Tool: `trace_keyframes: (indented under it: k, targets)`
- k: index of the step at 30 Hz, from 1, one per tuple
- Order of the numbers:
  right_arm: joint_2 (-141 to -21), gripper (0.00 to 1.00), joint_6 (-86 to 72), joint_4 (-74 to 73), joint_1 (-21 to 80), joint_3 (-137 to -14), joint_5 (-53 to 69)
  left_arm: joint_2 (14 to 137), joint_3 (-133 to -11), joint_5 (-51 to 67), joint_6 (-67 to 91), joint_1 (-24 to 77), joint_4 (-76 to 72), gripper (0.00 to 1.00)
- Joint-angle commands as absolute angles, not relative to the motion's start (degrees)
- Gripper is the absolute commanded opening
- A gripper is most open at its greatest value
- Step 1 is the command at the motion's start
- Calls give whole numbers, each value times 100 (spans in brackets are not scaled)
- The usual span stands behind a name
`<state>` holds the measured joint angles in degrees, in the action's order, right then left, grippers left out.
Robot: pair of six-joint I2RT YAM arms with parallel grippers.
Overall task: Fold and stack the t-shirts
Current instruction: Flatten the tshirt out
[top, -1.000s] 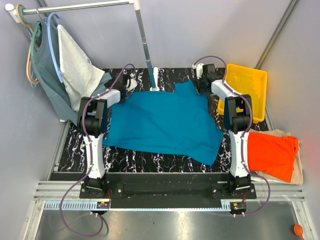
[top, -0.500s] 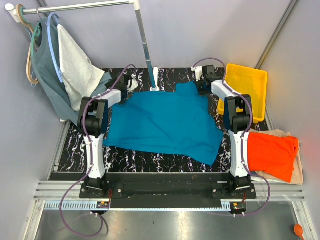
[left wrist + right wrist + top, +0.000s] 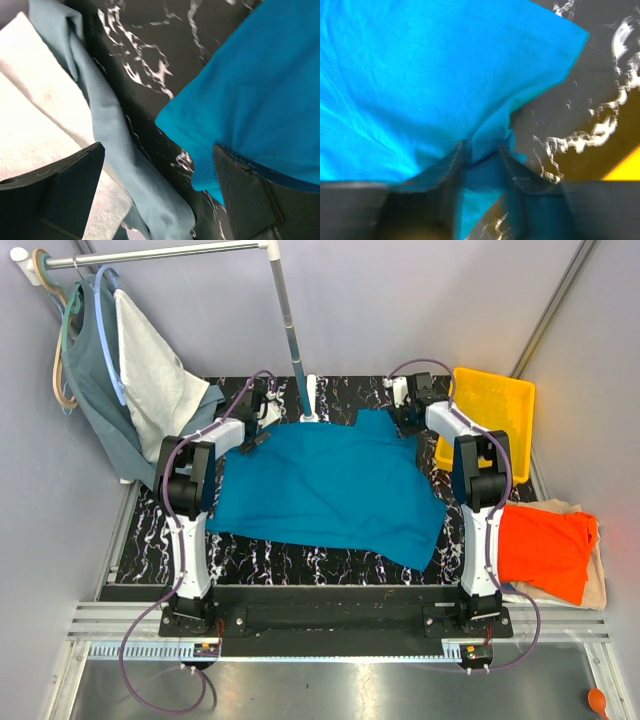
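Right gripper [image 3: 482,149]: fingers drawn narrow, pinching a raised fold at the far right edge of the teal shirt [image 3: 330,485]. Left gripper [image 3: 157,147]: fingers spread wide, holding nothing, set astride the shirt's far left corner. The teal shirt lies spread on the black marbled table [image 3: 330,560] between the arms. Grey-green top [image 3: 105,145] and white cloth [image 3: 30,115]: hanging, lower ends on the table beside the left gripper. Pole [image 3: 290,330]: foot at the shirt's far edge. Yellow bin [image 3: 490,405]: just right of the right gripper. Orange shirt [image 3: 540,550]: on the cream shirt [image 3: 597,585], at the right edge.
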<state>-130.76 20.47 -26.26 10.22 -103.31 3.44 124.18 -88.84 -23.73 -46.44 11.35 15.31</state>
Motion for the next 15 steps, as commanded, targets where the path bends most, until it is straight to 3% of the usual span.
trace_keyframes:
  k: [1,5,15]
  targets:
    - [-12436,57,2144,-2532,1028,-10344,35,11874,-8807,-2127,-4553,1178,1687,95]
    - [-12612,64,2074,-2461,1046,-10678,-176,11874,-8894,-2144,-4579,1178,1705,96]
    - [-13675,63,1881,-2443,932,-11970,-185,12129,-9343,-2083,-4474,1178,1863,96]
